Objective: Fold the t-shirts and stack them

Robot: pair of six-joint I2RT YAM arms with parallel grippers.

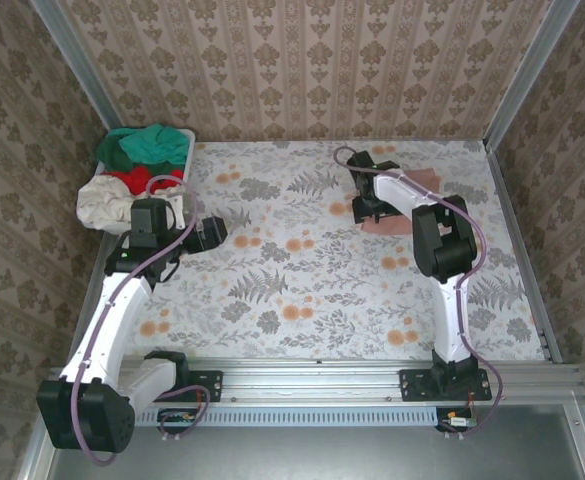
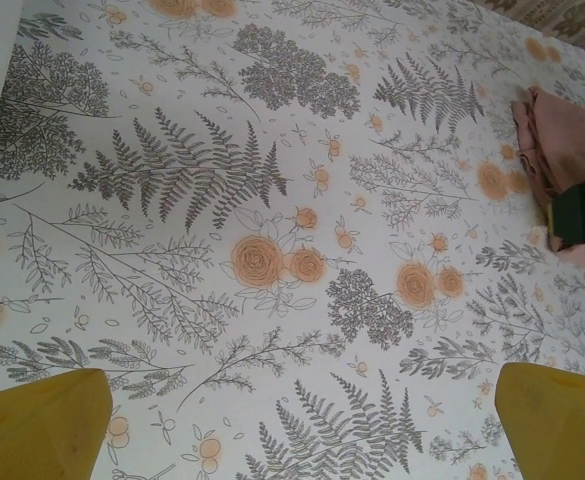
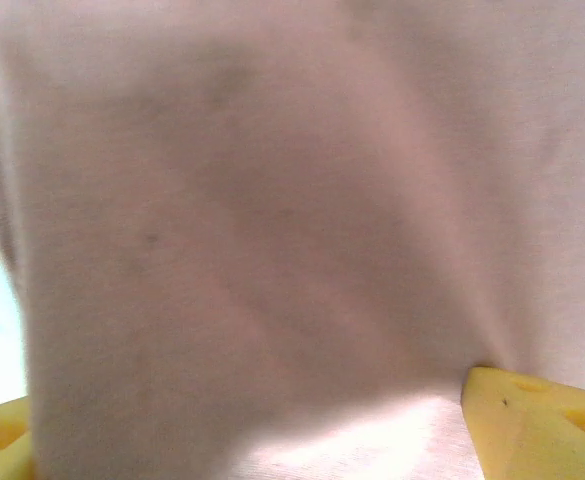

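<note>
The left gripper (image 1: 212, 232), left of centre in the top view, hangs over the bare floral tablecloth (image 1: 292, 270). Its yellow fingers (image 2: 42, 425) are spread fully wide and hold nothing.

Farther back, in the upper right, the right gripper (image 1: 368, 208) sits on the dusty-pink t-shirt (image 1: 386, 227). In its wrist view the fingertips stand wide apart at the lower corners, with cloth lying between them and creased at the right tip. I cannot tell whether any is pinched. The arm covers the shirt's middle, and up close the plain, soft cloth blurs.

Farthest back, in the upper left, a teal-green t-shirt (image 1: 147, 145), a red t-shirt (image 1: 142, 180) and a cream t-shirt (image 1: 102, 205) are heaped in the white basket (image 1: 189, 150).
</note>
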